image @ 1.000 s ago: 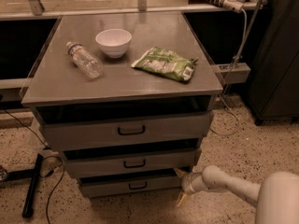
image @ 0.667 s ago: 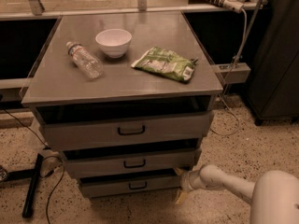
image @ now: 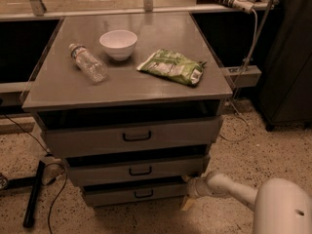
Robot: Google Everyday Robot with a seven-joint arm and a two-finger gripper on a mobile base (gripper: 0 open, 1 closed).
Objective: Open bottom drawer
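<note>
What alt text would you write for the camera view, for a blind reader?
A robot arm's gripper sits low by the right end of the bottom drawer of a grey three-drawer cabinet. On top are a white bowl, a plastic bottle and a green packet.

The grey flat-fronted bottom drawer (image: 109,196), with a small black bar handle (image: 144,194), sits lowest in the cabinet (image: 122,89); the tool (image: 189,189) is at its right end.

Smooth plastic hand (image: 191,190) beside matt bottom drawer (image: 117,195)
</note>
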